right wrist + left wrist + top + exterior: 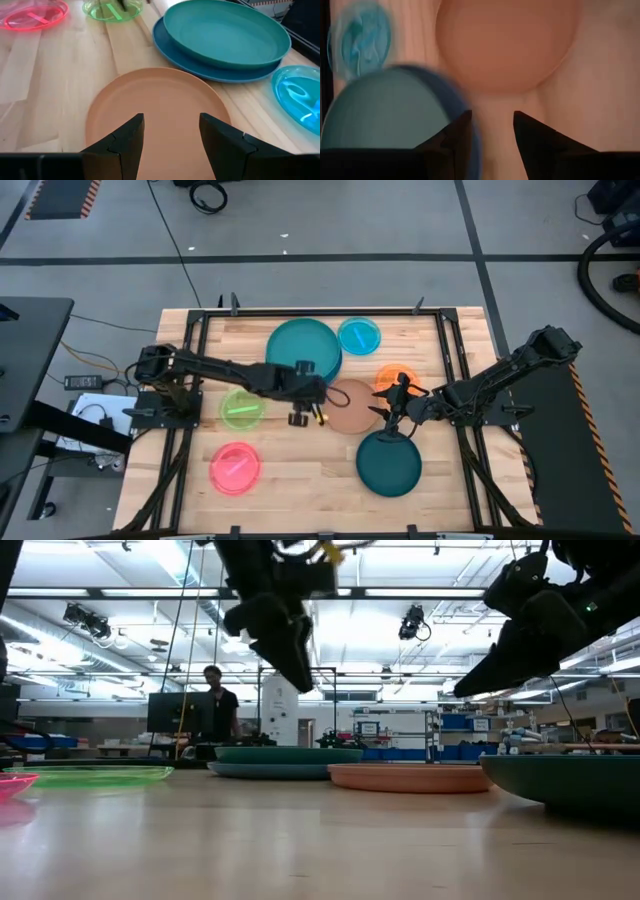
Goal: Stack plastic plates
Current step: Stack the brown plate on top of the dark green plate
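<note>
A light wooden bench (300,480) of planks, edged by a black frame, is seen in the middle of the high view, with grey floor around it; in the low view a wide workshop with ceiling lights, shelves and a standing person (215,700) is seen behind it. All plates are flat, round and lying level, so no long axis can be given. In the high view a teal plate (303,348) is stacked on a blue plate (333,368) at upper centre, only the blue rim showing beneath. A translucent cyan plate (359,335) lies just to the right of them, toward the top edge. A tan plate (350,405) is placed at centre, with an orange plate (390,378) at its upper right, partly hidden by the right arm. A dark teal plate (389,464) lies at lower right of centre, a lime plate (241,409) at left of centre, and a pink plate (235,468) at lower left. The left gripper (305,416) is held above the bench between the lime and tan plates, just below the teal stack; its fingers (457,135) are spread apart and nothing is held. The right gripper (392,418) is held over the right edge of the tan plate, just above the dark teal plate; its fingers (220,137) are likewise spread, with nothing between them.
</note>
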Robot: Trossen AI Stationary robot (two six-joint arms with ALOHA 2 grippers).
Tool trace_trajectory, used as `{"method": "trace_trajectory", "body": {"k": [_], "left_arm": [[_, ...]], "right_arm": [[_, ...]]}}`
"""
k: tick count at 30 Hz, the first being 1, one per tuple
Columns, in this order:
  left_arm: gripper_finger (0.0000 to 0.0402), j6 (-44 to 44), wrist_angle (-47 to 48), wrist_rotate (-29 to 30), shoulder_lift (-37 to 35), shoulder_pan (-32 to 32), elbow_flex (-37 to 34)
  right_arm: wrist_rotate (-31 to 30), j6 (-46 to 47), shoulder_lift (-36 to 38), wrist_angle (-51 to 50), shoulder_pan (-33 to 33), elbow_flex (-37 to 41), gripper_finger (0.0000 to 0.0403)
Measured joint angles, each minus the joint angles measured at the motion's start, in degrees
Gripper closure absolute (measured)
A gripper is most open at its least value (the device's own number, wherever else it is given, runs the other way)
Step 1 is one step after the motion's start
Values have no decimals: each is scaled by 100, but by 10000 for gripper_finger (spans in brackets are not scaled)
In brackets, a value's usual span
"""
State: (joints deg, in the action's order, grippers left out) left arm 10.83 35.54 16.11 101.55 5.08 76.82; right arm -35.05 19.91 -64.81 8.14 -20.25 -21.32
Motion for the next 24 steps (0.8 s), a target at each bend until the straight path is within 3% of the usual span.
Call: {"method": "trace_trajectory", "body": {"k": [7,13,24], "left_arm": [[248,-71,-442,133,344,747,-9],[248,50,-858,166,714,1041,103],[249,69,-738,146,1490,1326,1043]], "right_arm": [[57,992,34,-372,-91,0,204],[61,2042,109,-1932,-185,-412,211],[-68,1132,837,-3550,25,-1738,213]]}}
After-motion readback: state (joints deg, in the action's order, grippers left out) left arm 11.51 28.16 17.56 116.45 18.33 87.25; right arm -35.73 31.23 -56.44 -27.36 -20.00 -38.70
